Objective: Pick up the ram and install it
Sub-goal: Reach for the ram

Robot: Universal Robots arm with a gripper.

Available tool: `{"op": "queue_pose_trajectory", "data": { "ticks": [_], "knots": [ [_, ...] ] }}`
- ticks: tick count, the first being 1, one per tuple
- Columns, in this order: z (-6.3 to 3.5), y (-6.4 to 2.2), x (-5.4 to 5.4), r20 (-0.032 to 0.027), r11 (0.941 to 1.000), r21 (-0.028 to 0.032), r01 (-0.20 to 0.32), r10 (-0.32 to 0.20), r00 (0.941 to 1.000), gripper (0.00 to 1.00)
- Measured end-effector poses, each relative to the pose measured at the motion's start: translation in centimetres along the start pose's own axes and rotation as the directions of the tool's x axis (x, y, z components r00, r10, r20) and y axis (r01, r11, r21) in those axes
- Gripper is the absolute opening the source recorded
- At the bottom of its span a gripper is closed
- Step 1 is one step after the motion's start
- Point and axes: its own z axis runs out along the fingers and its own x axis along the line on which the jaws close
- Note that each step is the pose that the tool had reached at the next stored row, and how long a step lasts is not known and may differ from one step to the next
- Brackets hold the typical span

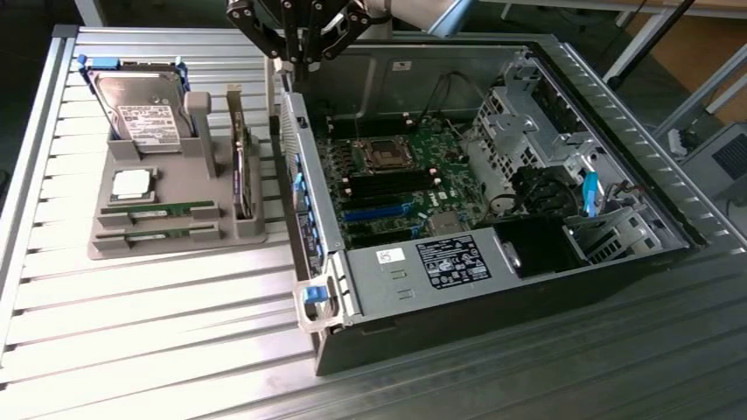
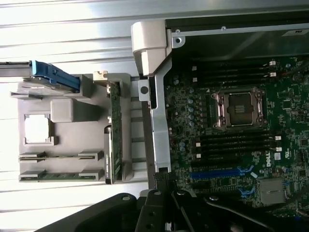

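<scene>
Exterior view: gripper (image 1: 301, 58) is hanging high over the far end of the case wall (image 1: 299, 175), well apart from the ram. The pincer is pressed together, empty.

Ram (image 1: 157, 211) is lying on edge in a slot at the near end of the grey holder (image 1: 175, 249). Second stick (image 1: 157, 234) is lying parallel just beside it, in the next slot toward the camera. Holder is sitting on the slatted table (image 1: 140, 341), on the exterior view's left of the case (image 1: 491, 289).

Also on the holder:
- Processor (image 1: 131, 184) is resting flat just behind the sticks.
- Hard drive (image 1: 140, 109) with blue rails is leaning at the far end.
- Expansion card (image 1: 241, 171) is standing upright along the edge nearest the case.

In the way: the card and the case wall are both standing between the sticks and the motherboard (image 1: 403, 188).

Inside the case, a drive cage (image 1: 526, 114) is filling the far corner, black cables (image 1: 531, 188) are looping below it, and a labelled cover (image 1: 450, 261) is lying across the near end.

Wrist view is looking down on the same layout. The wall is showing as a pale bar dividing holder from motherboard. Socket (image 2: 240, 108) is sitting mid-board, with long black slots (image 2: 236, 141) running alongside it.
</scene>
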Motion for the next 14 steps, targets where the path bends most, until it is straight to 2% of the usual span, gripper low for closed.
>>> {"op": "queue_pose_trajectory", "data": {
  "ticks": [14],
  "knots": [
    [-0.07,-0.18,2.4,0.0000,1.0000,0.0000,0.000,0.000,1.0000,0.09]
  ]
}}
